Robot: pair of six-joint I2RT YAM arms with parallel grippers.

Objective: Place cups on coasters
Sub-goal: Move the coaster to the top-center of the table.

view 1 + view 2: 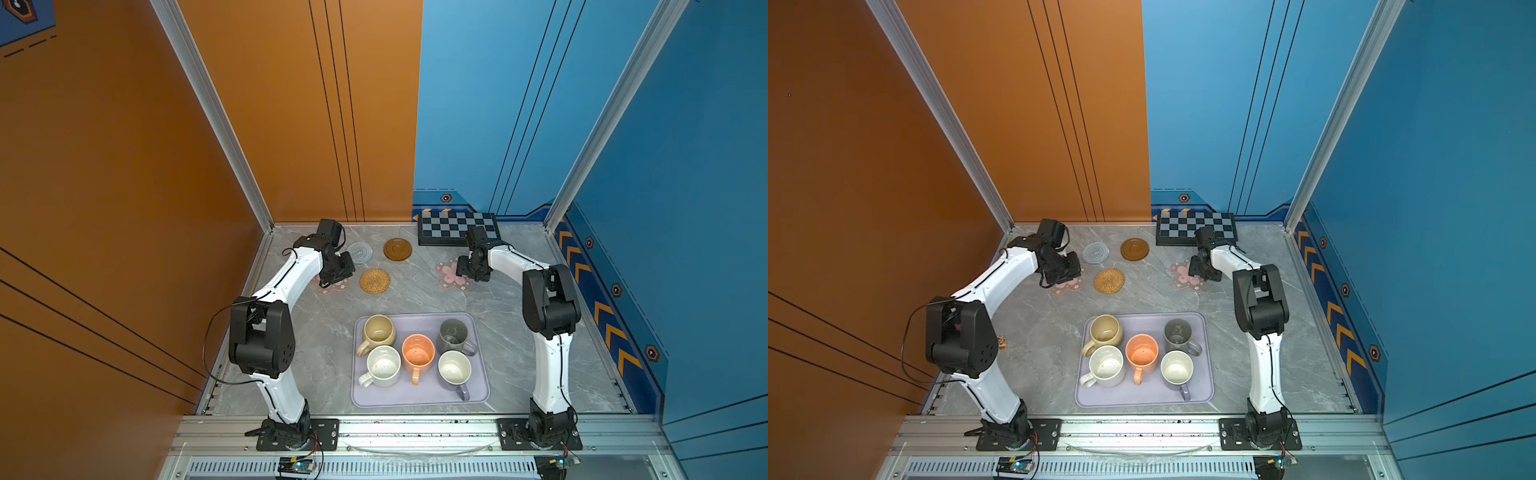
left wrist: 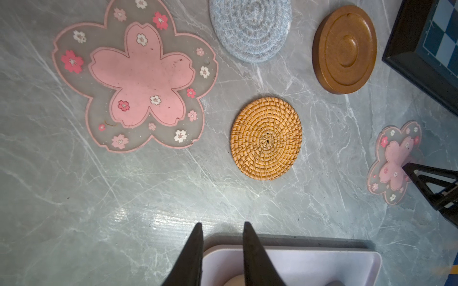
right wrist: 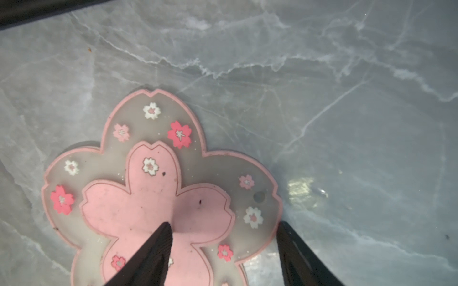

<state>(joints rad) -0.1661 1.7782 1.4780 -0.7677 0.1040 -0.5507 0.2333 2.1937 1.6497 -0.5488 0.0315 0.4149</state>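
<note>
Nearest: 5 glossy cups [image 1: 417, 353] upright on lavender tray [image 1: 419, 401]. Beyond, bare on marbled desk [image 1: 316, 316]: woven rattan round [image 2: 266, 138], grey rope spiral [image 2: 250, 27], brown ringed disc [image 2: 344, 49], 2 pink flower coasters [image 2: 138, 74]. Left gripper [image 2: 223, 225] barely parted, empty; right gripper [image 3: 224, 224] wide, empty, above 1 flower.

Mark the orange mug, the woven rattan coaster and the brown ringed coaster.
orange mug [image 1: 417, 354]: in a top view, on its inner floor.
woven rattan coaster [image 2: 266, 138]: left wrist view, on its woven centre.
brown ringed coaster [image 1: 1134, 249]: in a top view, on its central dimple.
</note>
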